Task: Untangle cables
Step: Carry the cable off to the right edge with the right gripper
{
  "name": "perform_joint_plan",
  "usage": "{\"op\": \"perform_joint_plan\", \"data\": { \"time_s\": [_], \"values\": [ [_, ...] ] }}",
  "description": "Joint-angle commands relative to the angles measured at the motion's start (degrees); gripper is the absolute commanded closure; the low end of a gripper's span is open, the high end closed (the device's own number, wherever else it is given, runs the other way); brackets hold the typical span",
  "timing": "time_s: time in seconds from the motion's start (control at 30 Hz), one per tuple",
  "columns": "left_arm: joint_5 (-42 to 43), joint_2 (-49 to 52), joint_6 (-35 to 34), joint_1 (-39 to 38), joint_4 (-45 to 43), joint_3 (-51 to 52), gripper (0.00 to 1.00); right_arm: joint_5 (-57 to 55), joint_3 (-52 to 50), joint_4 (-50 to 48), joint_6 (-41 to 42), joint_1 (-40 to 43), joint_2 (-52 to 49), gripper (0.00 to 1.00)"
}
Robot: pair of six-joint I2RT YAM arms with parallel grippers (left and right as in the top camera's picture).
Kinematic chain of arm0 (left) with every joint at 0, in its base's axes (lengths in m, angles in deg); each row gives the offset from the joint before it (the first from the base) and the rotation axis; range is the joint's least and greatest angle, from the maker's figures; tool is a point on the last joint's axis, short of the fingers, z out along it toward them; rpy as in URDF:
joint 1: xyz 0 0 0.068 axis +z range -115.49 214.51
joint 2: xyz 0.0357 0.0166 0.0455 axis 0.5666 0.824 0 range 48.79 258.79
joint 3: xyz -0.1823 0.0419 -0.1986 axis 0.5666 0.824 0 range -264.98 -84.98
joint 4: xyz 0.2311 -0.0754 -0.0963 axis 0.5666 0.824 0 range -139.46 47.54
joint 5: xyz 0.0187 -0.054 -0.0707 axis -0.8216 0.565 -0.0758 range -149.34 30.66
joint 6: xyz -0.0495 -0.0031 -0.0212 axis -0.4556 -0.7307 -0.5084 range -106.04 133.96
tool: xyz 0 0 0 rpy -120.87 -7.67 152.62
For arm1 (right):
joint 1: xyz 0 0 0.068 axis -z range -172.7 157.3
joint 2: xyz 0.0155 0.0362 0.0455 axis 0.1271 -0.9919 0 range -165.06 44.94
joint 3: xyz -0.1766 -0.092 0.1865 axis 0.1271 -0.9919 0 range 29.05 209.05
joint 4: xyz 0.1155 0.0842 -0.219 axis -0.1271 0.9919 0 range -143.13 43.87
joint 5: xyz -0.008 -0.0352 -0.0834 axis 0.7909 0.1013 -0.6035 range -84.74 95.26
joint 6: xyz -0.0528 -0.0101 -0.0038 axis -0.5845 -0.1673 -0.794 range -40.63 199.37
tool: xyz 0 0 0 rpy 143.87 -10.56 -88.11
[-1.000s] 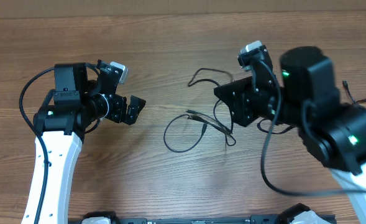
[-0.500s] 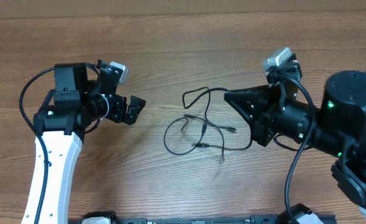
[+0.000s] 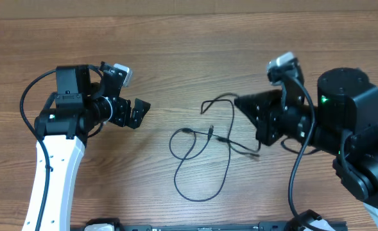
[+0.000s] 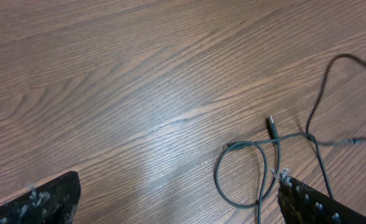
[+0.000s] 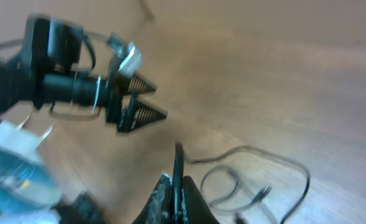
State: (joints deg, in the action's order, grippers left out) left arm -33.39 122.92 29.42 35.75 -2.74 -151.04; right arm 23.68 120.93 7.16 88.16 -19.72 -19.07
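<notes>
left pincer (image 3: 139, 113) left, cables (image 3: 230, 154) on table (image 3: 176, 51), right pincer (image 3: 239, 101) right

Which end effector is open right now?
The left end effector: its jaws stand wide apart, holding nothing. The right end effector is pinched shut, with a cable running from its tip.

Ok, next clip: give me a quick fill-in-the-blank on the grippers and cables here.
1. The left gripper has its jaws ___.
2. The right gripper is ___ on a strand of the cables.
3. The loops of the cables lie on the table ___ the two grippers.
Missing words: open; shut; between.
</notes>
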Motion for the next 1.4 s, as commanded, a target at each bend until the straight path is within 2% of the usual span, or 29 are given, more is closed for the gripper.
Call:
{"op": "perform_joint_plan", "data": {
  "time_s": [0.0,0.27,0.4,0.8,0.97,1.13,1.37],
  "values": [
    [0.83,-1.11,1.27,0.09,-0.2,-1.22,0.01,-10.54,1.11,-3.45,0.13,0.09,0.85,0.96],
    [0.83,-1.11,1.27,0.09,-0.2,-1.22,0.0,-39.41,1.11,-14.62,0.11,0.33,-1.01,0.96],
    [0.83,-1.11,1.27,0.09,-0.2,-1.22,0.01,-47.5,1.11,-19.76,-1.11,3.52,-3.39,0.96],
    [0.83,-1.11,1.27,0.09,-0.2,-1.22,0.0,-47.19,1.11,-39.26,-2.91,26.56,-16.5,0.96],
    [0.83,-1.11,1.27,0.09,-0.2,-1.22,0.0,-42.21,1.11,-46.75,-2.91,34.91,-23.23,0.96],
    [0.85,-1.11,1.27,0.09,-0.2,-1.22,0.01,-34.91,1.11,-52.94,-2.89,40.81,-30.12,0.96],
    [0.85,-1.11,1.27,0.09,-0.2,-1.22,0.0,-34.53,1.11,-56.83,-2.86,45.13,-40.17,0.96]
  ]
}}
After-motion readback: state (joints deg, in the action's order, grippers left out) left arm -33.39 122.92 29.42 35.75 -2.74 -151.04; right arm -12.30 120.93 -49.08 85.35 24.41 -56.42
